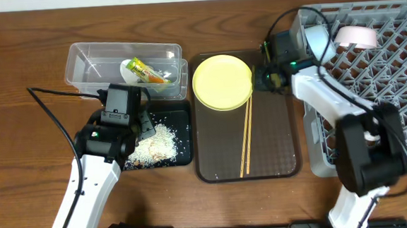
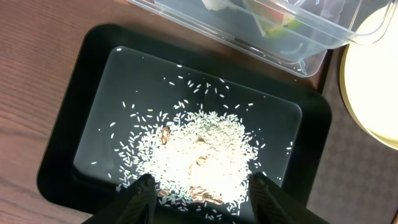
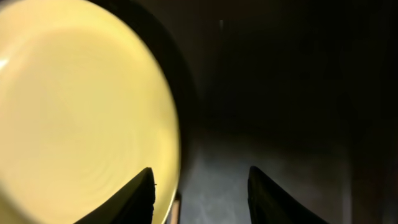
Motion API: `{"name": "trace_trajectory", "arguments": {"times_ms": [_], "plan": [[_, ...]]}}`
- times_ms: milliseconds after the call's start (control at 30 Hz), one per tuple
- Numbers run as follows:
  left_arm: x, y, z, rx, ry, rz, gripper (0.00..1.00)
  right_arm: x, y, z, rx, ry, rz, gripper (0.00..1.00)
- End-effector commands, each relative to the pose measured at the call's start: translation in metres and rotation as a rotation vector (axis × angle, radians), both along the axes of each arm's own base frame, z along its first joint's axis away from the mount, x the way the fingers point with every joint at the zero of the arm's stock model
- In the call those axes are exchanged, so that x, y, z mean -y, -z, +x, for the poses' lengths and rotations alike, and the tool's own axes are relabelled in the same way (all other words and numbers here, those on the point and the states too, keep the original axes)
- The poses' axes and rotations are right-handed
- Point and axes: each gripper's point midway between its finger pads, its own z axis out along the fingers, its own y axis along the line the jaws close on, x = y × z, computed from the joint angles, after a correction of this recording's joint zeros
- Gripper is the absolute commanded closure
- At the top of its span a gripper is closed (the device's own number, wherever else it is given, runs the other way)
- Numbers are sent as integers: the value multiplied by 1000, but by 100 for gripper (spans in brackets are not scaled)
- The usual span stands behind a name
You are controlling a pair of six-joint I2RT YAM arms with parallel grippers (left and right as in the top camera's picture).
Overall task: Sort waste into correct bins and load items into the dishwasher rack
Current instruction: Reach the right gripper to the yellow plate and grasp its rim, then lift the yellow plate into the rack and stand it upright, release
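The clear tub holds the crumpled snack wrapper. The black tray holds a heap of rice scraps. My left gripper hangs open and empty over the rice; its open fingers show in the left wrist view. The yellow plate and the chopsticks lie on the brown serving tray. My right gripper is open and empty at the plate's right edge; its fingers straddle the plate's rim. A light blue bowl and a white bowl stand in the grey rack.
The brown serving tray lies between the black tray and the rack. The clear tub's corner and the plate's rim border the black tray in the left wrist view. A cable runs across the wood at left.
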Motion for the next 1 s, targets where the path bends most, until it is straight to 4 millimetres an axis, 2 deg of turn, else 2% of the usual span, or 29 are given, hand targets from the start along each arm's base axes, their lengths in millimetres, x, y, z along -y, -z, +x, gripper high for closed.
{"name": "trace_trajectory", "arguments": {"times_ms": [0, 100, 200, 233, 367, 467, 633, 733, 833, 967], "plan": [[-3, 3, -1, -6, -13, 7, 48, -13, 24, -3, -34, 38, 6, 55], [-3, 3, -1, -6, -13, 7, 48, -21, 35, 0, -29, 28, 9, 58], [-3, 3, -1, -6, -13, 7, 48, -25, 38, 1, -26, 30, 15, 69], [-3, 3, -1, -6, -13, 7, 48, -27, 37, 2, -20, 28, 18, 78], [-3, 3, -1, -6, -13, 7, 48, -29, 30, 9, 16, 29, 31, 97], [-3, 3, -1, -6, -13, 7, 48, -25, 18, 17, 44, 40, 40, 99], [-3, 3, -1, -6, -13, 7, 48, 2, -35, 32, 169, 69, -7, 99], [-3, 3, -1, -6, -13, 7, 48, 30, -83, 35, 279, 88, -104, 99], [-3, 3, -1, -6, -13, 7, 48, 63, -129, 27, 363, 113, -228, 99], [-3, 3, -1, -6, -13, 7, 48, 111, -178, 8, 427, 157, -407, 99]]}}
